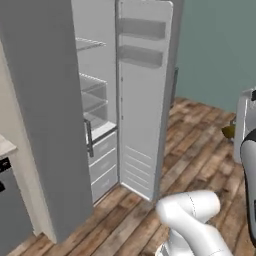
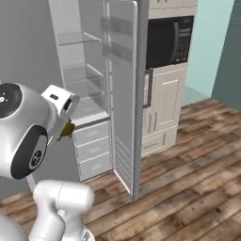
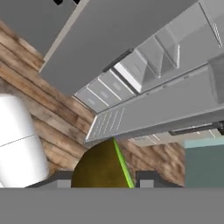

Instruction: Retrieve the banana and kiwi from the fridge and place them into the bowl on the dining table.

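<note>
Kiwi [image 3: 101,168] sits pinched between the narrow hand's [image 3: 103,178] tips, clear of the open fridge [image 1: 100,105]; a jolt while driving could roll the round fruit out onto the floor.

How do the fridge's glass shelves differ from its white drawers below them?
The glass shelves sit in the upper part of the open fridge; the white drawers stack at the bottom. The shelves are thin, see-through and open-fronted; the drawers are opaque, closed boxes with solid fronts. Both span the same compartment and sit behind the swung-open door; no fruit is visible on the shelves.
</note>
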Robot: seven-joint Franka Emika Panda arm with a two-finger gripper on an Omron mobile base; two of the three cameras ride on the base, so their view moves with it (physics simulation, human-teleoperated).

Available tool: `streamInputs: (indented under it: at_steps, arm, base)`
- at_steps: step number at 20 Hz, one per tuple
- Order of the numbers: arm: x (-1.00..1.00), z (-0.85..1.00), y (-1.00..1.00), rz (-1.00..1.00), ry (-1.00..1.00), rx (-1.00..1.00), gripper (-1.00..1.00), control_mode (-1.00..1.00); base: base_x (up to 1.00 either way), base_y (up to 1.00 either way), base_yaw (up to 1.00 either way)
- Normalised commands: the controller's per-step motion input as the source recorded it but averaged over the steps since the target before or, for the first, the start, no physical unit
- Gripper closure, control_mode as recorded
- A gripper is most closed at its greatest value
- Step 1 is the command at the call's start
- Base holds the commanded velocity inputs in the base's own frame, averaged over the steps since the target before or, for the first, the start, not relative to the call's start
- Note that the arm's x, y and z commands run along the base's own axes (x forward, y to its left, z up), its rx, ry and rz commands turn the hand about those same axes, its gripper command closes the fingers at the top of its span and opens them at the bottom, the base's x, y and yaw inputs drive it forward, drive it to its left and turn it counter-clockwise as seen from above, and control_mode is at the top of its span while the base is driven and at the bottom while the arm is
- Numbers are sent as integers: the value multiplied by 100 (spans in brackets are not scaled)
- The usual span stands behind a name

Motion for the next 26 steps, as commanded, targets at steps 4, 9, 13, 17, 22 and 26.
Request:
streamInputs:
  at_steps: [4, 9, 13, 17, 22, 26]
  arm:
    - [0, 0, 0, 0, 0, 0, 100, 100]
    - [0, 0, 0, 0, 0, 0, 100, 100]
    - [0, 0, 0, 0, 0, 0, 100, 100]
    - [0, 0, 0, 0, 0, 0, 100, 100]
    - [0, 0, 0, 0, 0, 0, 100, 100]
    - [0, 0, 0, 0, 0, 0, 100, 100]
  base:
    - [-19, -64, -59]
    - [-17, -65, -59]
    - [-6, -59, -59]
    - [8, -38, -56]
    - [94, -3, -40]
    - [100, 0, -20]
